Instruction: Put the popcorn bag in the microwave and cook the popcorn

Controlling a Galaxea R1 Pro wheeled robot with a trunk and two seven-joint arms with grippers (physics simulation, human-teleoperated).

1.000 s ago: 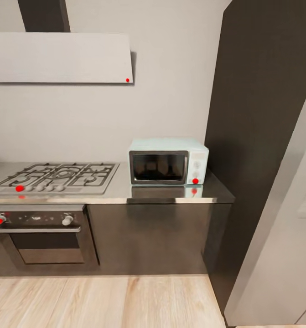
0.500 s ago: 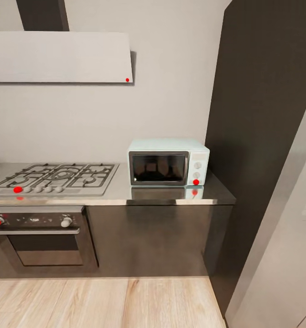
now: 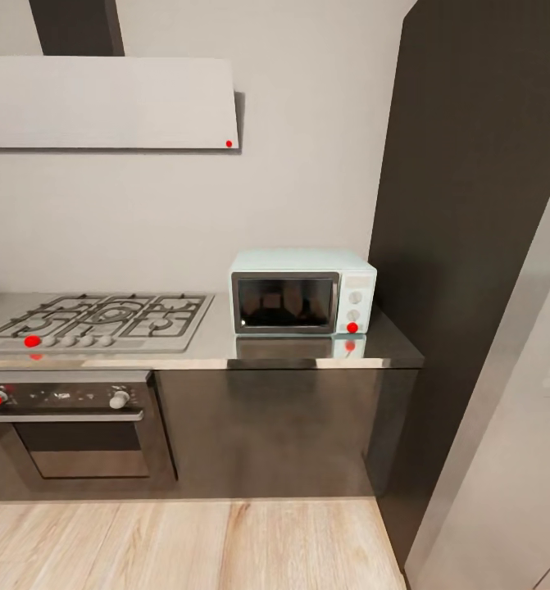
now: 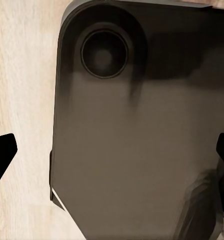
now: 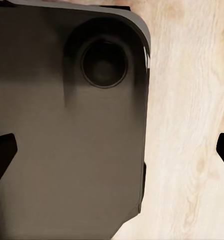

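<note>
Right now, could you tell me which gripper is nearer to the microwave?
Neither clearly: the left gripper and right gripper both hang open over the robot's base, away from the microwave on the counter.

Your head camera stands back from the kitchen run and faces it squarely, slightly downward, taking in the microwave (image 3: 302, 291) on the countertop (image 3: 217, 344), the hob (image 3: 102, 319) and the wood floor (image 3: 184, 545). Both your wrist cameras point straight down, close above the robot's dark base (image 4: 142, 140) (image 5: 66, 140). All three views share that floor (image 4: 21, 75) (image 5: 192, 100).
</note>
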